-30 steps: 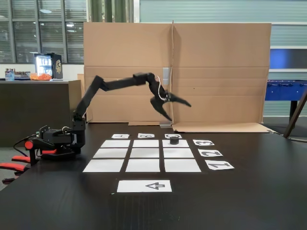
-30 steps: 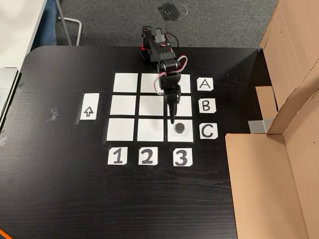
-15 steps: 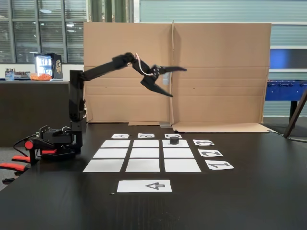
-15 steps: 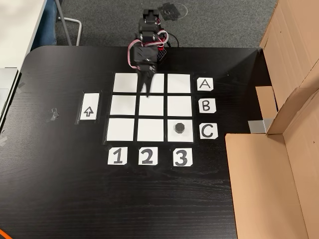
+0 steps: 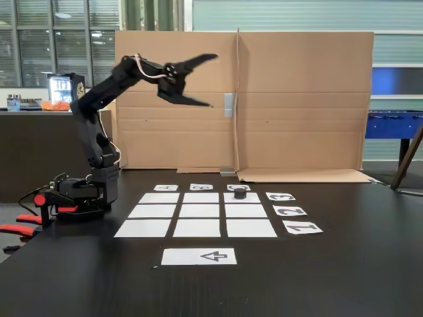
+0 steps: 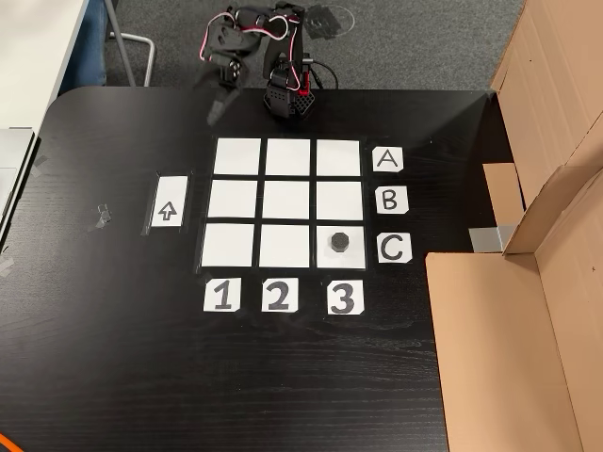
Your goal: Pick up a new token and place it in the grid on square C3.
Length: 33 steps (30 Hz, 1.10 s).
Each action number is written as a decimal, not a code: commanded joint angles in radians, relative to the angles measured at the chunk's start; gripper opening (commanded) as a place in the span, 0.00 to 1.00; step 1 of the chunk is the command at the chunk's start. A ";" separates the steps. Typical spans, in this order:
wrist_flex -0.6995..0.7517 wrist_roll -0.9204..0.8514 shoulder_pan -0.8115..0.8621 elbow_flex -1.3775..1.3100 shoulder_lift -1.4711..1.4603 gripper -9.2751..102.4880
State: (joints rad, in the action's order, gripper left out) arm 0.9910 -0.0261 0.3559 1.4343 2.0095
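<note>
In the fixed view from above, left to right: a single white paper sheet printed with an arrow (image 6: 170,202) lies on the black table (image 6: 104,358), left of the grid of nine white paper rectangles (image 6: 287,201). Paper labels 1, 2, 3 (image 6: 277,297) sit below the grid; labels A, B, C (image 6: 390,201) sit to its right. The small black squat cylindrical token (image 6: 339,242) rests upright near the centre of square C3 (image 6: 339,256), the grid's lower right corner cell, beside label C and above label 3. Brown cardboard panels (image 6: 528,301) occupy the right side.

The black robot arm's base (image 6: 285,94) stands at the table's far edge above the grid. The gripper (image 6: 219,102) is off the grid's upper left corner.

In the fixed view from table level, the gripper (image 5: 210,80) is raised high, well apart from the token (image 5: 240,194); the fingers (image 5: 198,61) are spread apart and empty.
</note>
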 commanded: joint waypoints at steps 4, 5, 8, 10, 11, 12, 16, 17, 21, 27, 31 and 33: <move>-0.014 -0.032 0.221 0.133 0.199 0.53; -0.020 -0.038 0.253 0.164 0.222 0.53; -0.048 -0.058 0.351 0.256 0.293 0.53; -0.064 -0.064 0.408 0.316 0.339 0.53; -0.074 -0.069 0.436 0.348 0.364 0.53; -0.077 -0.071 0.460 0.374 0.383 0.53; -0.078 -0.071 0.545 0.480 0.479 0.53; -0.078 -0.071 0.561 0.512 0.508 0.53; -0.078 -0.071 0.621 0.676 0.649 0.51; -0.048 -0.071 0.707 0.911 0.867 0.41; 0.008 -0.086 0.746 1.015 0.980 0.24; 0.031 -0.087 0.761 1.057 1.039 0.16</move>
State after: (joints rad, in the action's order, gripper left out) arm 0.9940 -0.1043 1.0968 2.4544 2.9882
